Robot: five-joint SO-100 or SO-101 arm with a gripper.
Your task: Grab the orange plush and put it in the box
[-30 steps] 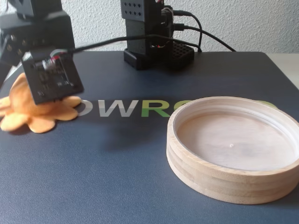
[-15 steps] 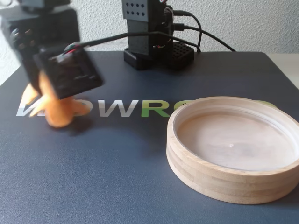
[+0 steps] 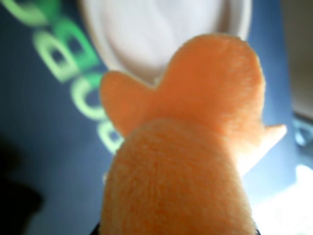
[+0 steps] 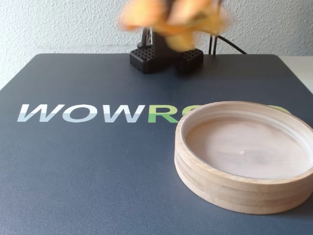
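Orange plush (image 3: pixel 195 147) aloft, filling my wrist view; jaws themselves unseen, so I cannot tell their grip. Box (image 4: pixel 244 193) sits on the desk (image 4: pixel 73 171), ahead and below: the plush must travel forward over its rim.

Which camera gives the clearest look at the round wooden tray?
The fixed view: the tray sits almost whole and sharp on the dark mat, empty. The wrist view catches only a blurred piece of its rim behind the orange plush.
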